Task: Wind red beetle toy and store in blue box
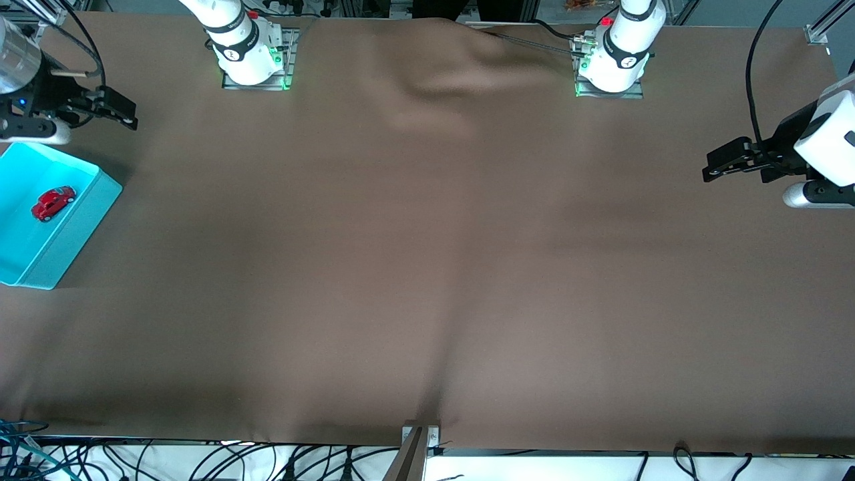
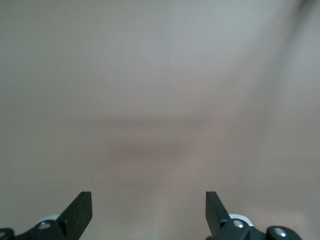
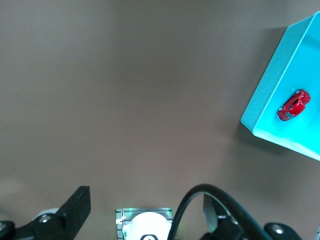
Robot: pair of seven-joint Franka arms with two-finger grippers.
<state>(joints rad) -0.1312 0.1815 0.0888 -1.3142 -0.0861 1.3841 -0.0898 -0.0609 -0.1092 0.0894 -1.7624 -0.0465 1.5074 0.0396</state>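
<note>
The red beetle toy (image 1: 53, 202) lies inside the blue box (image 1: 67, 240) at the right arm's end of the table; nothing holds it. The right wrist view shows the same toy (image 3: 293, 105) on the floor of the box (image 3: 267, 100). My right gripper (image 1: 123, 113) hangs open and empty over the brown cloth just beside the box. In its wrist view the right gripper (image 3: 145, 200) has a black cable crossing one finger. My left gripper (image 1: 713, 167) waits open and empty over the cloth at the left arm's end; its wrist view shows the gripper (image 2: 148, 200) over bare cloth.
A brown cloth (image 1: 427, 267) covers the whole table, with a raised fold (image 1: 454, 73) between the two arm bases. The right arm's base (image 3: 147, 225) shows in the right wrist view. Cables (image 1: 200, 464) hang below the table's front edge.
</note>
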